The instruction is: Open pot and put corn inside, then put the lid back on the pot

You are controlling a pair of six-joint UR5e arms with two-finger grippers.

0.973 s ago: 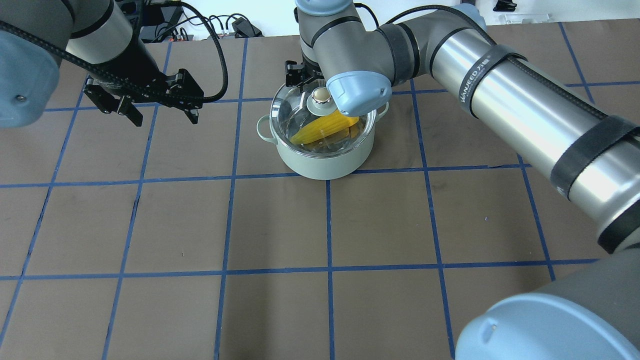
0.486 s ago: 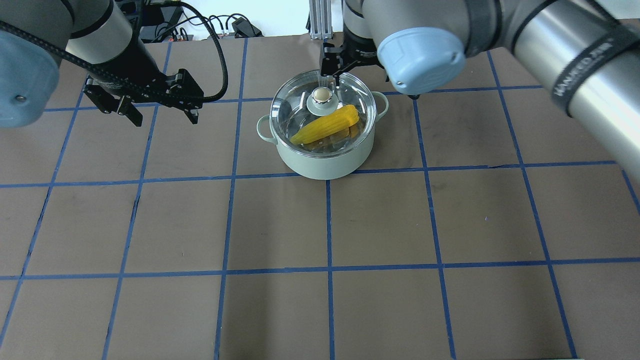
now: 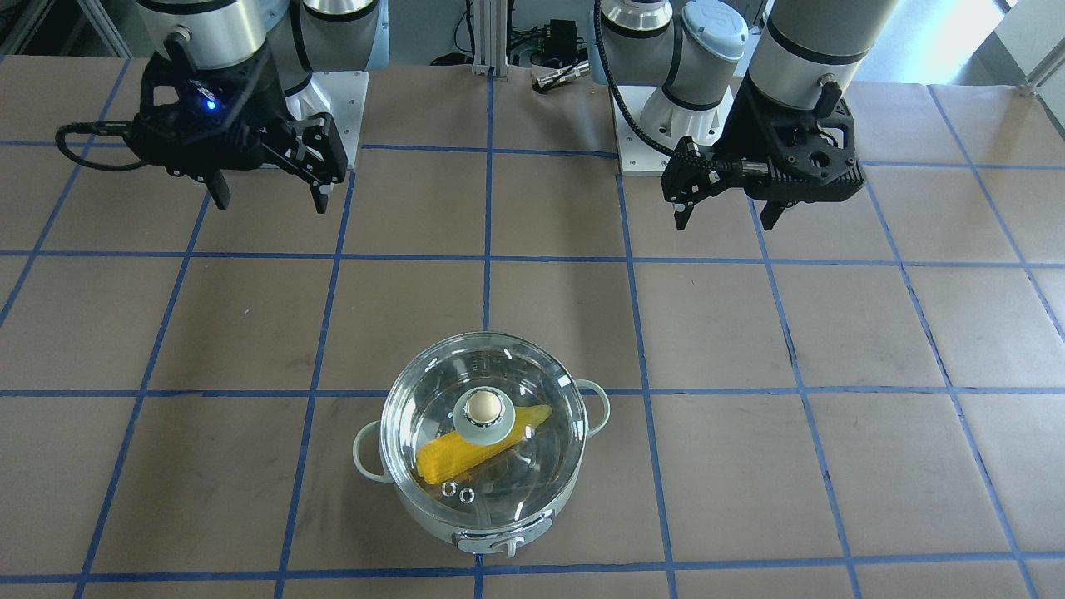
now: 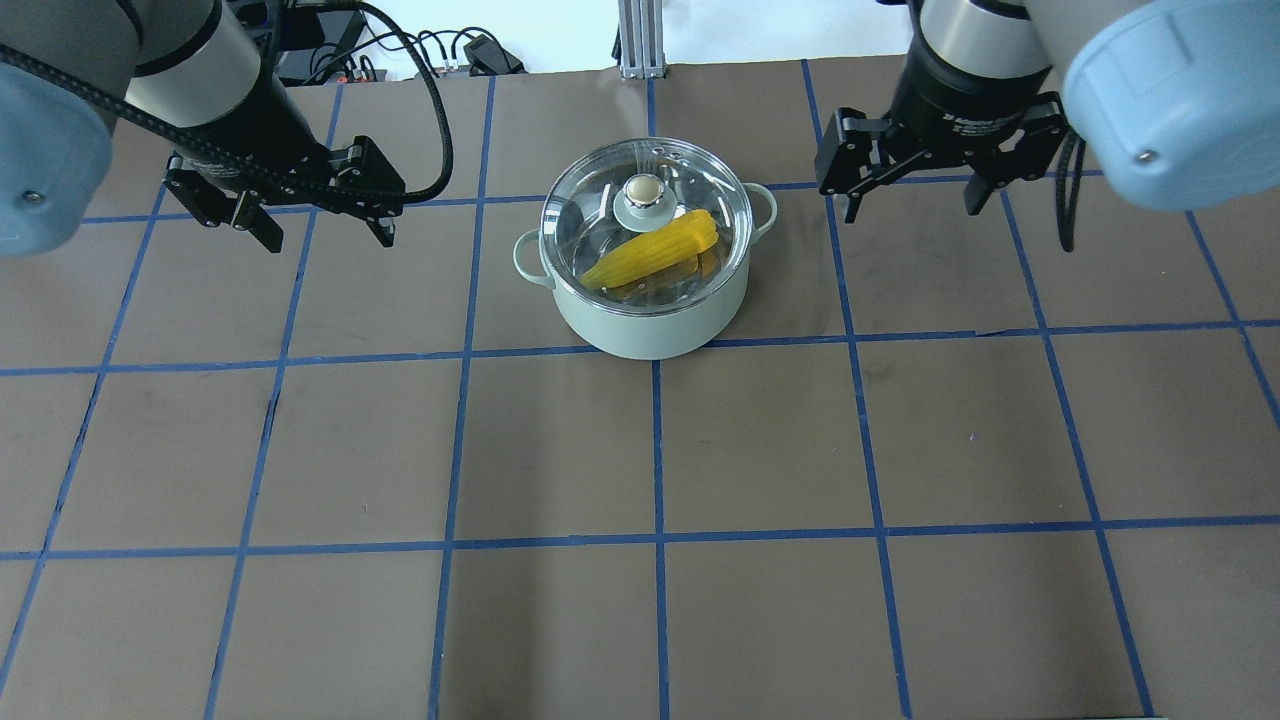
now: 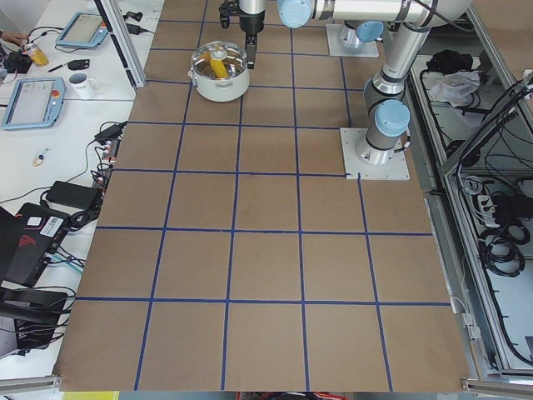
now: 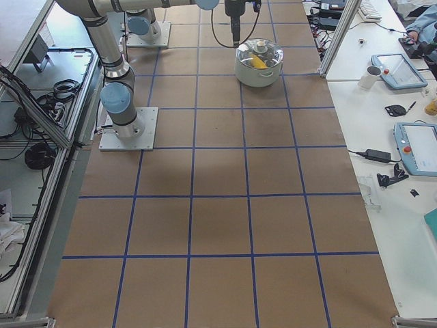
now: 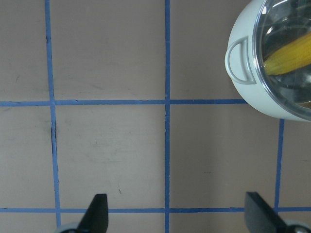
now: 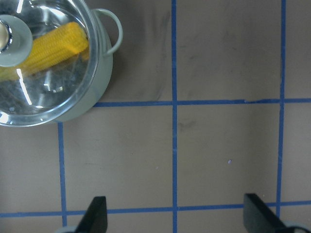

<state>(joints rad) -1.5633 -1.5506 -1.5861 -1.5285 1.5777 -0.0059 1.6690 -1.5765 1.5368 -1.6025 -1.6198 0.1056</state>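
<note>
The bright yellow toy corn is shut inside the round pale green pot by the clear glass lid, so the left gripper and right gripper are held open, empty, well away.

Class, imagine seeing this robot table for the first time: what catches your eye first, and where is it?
The bright yellow corn stands out, lying inside the mint pot under its glass lid, mid-table on the far side from the robot. The left end effector and the right end effector hang open and empty on either side.
</note>
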